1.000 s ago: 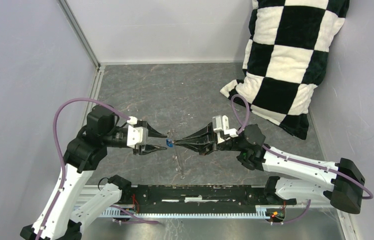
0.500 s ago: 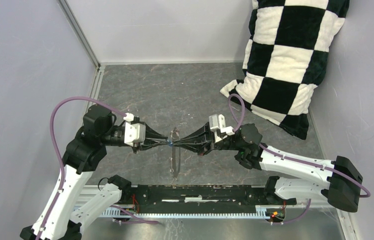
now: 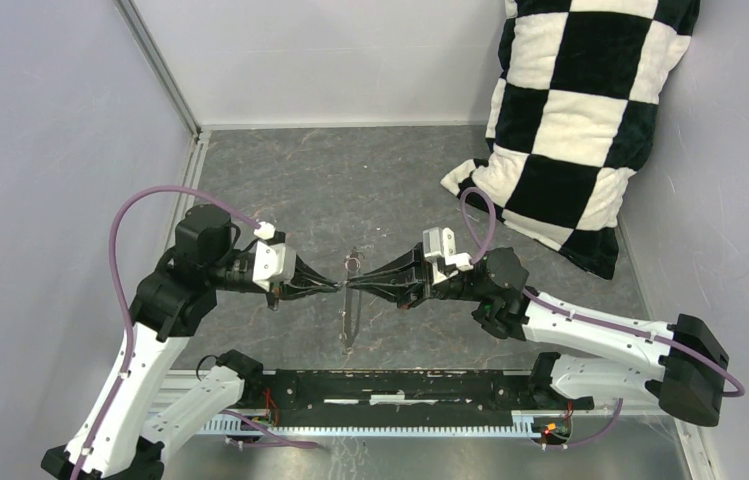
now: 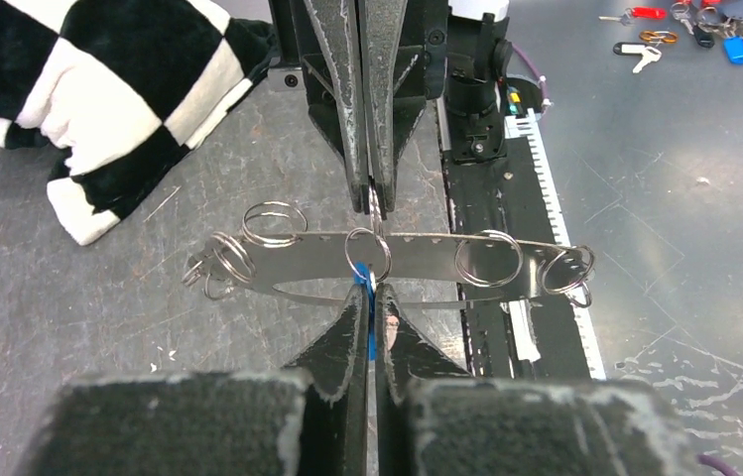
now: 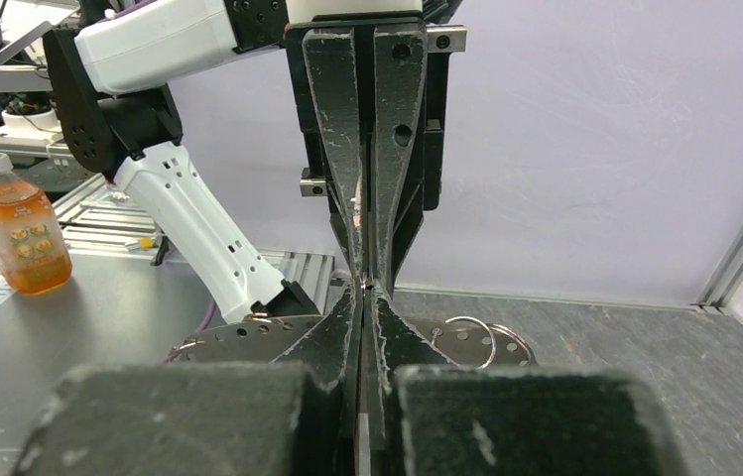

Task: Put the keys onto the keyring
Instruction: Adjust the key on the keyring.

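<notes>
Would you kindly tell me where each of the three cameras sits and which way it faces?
Top external: above and behind the robot, looking down at the table; both arms show, left gripper and right gripper tip to tip.
Left wrist: behind its own fingers, shut on the blue key, facing the right gripper, the metal strip of split rings and the checkered pillow.
Right wrist: behind its own fingers, facing the left arm and an orange drink bottle.
Shared: both wrist views show the strip and the opposing gripper.
</notes>
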`<state>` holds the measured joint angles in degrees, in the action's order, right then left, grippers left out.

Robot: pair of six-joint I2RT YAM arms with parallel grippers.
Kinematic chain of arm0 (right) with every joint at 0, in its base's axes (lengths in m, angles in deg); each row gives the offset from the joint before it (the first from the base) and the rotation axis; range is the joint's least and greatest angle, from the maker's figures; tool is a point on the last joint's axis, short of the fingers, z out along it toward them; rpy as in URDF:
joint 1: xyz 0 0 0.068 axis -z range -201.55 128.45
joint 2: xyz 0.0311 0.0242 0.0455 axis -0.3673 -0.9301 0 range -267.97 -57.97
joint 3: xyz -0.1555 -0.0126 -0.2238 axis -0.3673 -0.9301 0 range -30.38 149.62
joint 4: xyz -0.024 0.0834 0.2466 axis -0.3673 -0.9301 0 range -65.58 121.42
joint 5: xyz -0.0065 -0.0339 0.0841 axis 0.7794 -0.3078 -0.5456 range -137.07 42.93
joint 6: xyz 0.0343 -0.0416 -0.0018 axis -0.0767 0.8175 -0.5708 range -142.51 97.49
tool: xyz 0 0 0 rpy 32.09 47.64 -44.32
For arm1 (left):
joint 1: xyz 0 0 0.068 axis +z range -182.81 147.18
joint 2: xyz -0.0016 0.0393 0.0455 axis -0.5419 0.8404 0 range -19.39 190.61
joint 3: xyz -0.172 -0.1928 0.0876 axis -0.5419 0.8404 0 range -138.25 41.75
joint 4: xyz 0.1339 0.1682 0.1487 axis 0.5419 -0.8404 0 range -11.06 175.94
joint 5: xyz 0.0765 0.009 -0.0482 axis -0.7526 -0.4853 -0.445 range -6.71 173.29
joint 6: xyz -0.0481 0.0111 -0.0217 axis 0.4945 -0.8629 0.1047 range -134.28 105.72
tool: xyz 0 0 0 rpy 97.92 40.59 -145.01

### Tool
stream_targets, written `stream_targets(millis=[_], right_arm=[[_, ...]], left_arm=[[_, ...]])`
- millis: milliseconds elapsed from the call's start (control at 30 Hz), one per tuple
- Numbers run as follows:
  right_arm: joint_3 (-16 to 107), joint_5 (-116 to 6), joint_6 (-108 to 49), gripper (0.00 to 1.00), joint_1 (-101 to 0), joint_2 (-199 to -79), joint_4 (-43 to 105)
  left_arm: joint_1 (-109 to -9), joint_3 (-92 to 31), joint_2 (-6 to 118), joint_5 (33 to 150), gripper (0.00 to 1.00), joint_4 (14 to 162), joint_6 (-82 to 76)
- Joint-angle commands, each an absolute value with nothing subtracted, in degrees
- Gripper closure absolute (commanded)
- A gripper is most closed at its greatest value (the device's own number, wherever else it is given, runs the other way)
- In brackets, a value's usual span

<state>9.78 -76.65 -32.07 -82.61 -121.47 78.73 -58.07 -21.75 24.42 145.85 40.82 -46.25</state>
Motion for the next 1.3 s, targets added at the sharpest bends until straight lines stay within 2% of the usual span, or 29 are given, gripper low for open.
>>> stream_targets(millis=[0,333,433,667,733,933,1067,1133,1267], right_arm=[[10.6,-74.2,-30.3,1.0,-82.5,-118.5,80.3],[9.4,-72.6,-36.1,1.0,-82.5,-120.4,88.7],[8.8,-72.5,-38.6,1.0,-82.5,-121.6,92.5],[7.8,-72.2,-41.8,1.0,-82.6,-124.1,97.7],[7.4,-72.1,-41.9,1.0,-82.5,-124.1,98.1],[5.7,-71.8,-41.7,1.0,-82.5,-123.4,98.6],[4.9,-70.7,-42.5,1.0,-82.7,-124.1,100.3],[4.2,-69.7,-42.9,1.0,-82.8,-124.3,101.5],[4.1,-69.2,-43.3,0.99,-83.0,-125.5,102.7]], left_arm=[[-58.2,-24.6,23.4,143.9,0.98,38.2,-48.9],[-58.3,-22.8,23.3,145.8,0.96,37.1,-52.8],[-58.2,-22.6,23.5,147.1,0.65,37.0,-53.0],[-58.2,-23.3,22.7,146.2,0.49,37.0,-52.6],[-58.2,-24.6,22.6,144.5,0.49,37.3,-51.7],[-58.2,-26.2,22.7,142.6,0.65,46.7,-36.8],[-58.2,-23.1,23.6,145.5,0.7,53.0,-28.4],[-58.2,-22.3,24.4,146.3,0.7,53.1,-27.5],[-58.2,-21.3,25.1,146.2,0.64,53.6,-27.4]])
